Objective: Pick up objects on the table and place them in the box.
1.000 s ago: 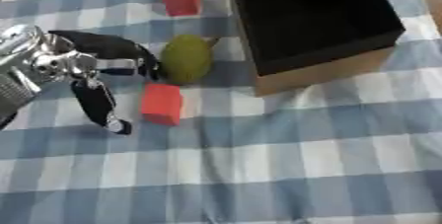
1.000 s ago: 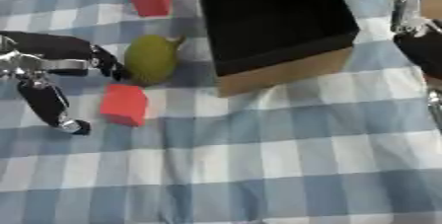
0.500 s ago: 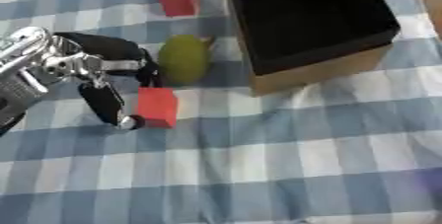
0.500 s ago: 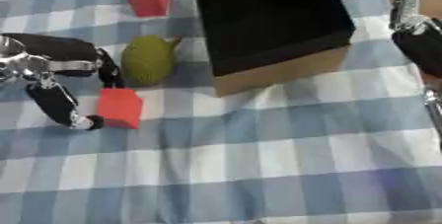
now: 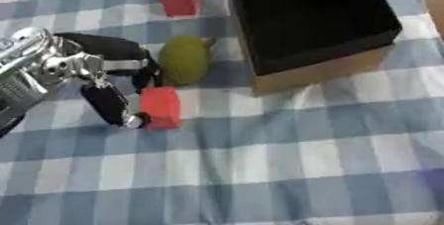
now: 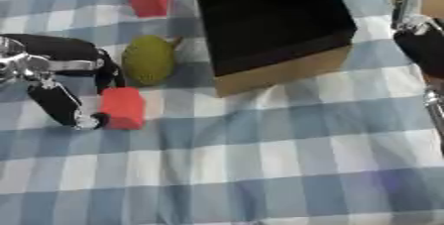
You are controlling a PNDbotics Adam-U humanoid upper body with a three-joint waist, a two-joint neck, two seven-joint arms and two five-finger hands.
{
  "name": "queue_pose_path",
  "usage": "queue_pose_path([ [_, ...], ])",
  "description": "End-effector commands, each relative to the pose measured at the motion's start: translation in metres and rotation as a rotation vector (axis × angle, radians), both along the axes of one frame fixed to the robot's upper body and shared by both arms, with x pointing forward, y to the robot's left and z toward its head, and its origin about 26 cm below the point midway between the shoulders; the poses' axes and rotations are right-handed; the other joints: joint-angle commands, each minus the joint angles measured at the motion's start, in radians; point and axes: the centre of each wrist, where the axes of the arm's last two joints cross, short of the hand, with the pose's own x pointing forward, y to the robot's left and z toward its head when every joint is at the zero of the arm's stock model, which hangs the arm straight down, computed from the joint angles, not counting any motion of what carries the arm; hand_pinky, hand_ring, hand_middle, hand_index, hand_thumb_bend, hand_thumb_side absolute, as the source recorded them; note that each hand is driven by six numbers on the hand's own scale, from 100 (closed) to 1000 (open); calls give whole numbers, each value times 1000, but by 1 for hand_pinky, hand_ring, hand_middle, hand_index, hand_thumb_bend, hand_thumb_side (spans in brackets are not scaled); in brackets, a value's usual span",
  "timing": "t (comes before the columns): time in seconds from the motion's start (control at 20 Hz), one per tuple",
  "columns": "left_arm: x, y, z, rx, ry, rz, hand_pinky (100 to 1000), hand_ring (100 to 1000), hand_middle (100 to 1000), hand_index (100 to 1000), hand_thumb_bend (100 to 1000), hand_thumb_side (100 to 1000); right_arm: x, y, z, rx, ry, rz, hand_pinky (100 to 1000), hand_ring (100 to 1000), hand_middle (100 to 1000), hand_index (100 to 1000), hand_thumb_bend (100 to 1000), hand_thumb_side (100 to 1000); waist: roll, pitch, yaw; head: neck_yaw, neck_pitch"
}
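Left hand (image 5: pixel 108 83) pinching the near red block (image 5: pixel 160 108) just beside the green fruit (image 5: pixel 184 59), left of the box (image 5: pixel 321 68). Shallow corner pinch, could easily pop out on lift.

Blue/white check tablecloth (image 5: pixel 286 169) w/ creases, brown floor top-right corner

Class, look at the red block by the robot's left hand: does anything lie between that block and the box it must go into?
Partly. The green fruit lies just beyond the red block, left of the box. The direct line rightward over the checked cloth looks free. The left hand already brackets the block.
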Motion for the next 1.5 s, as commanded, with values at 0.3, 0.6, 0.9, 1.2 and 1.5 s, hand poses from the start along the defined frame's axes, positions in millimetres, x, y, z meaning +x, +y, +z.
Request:
queue_pose_path([
  [0.3,-46,24,60,-119,-153,-85,749,655,509,599,100,175,-2,-1,8,-11,-21,-3,884,978,464,859,100,470,6,-25,4,-1,-3],
  [0.6,-57,21,98,-248,-190,-161,752,653,507,602,100,166,-3,-1,8,-11,-21,-2,884,976,464,859,100,470,1,-31,2,2,-1],
  [0.9,-35,8,124,-321,-188,-224,756,652,506,602,100,177,-2,-1,8,-7,-20,5,885,980,464,859,100,470,0,-33,-3,10,0],
  [1.2,-11,-19,138,-367,-208,-284,755,653,509,610,100,199,-1,1,9,6,-22,19,886,981,465,859,100,470,-3,-30,-17,28,-8],
  [1.5,15,-55,140,-397,-248,-334,757,657,513,615,100,195,1,4,13,15,-39,43,886,977,467,859,100,470,-8,-25,-49,68,-22],
])
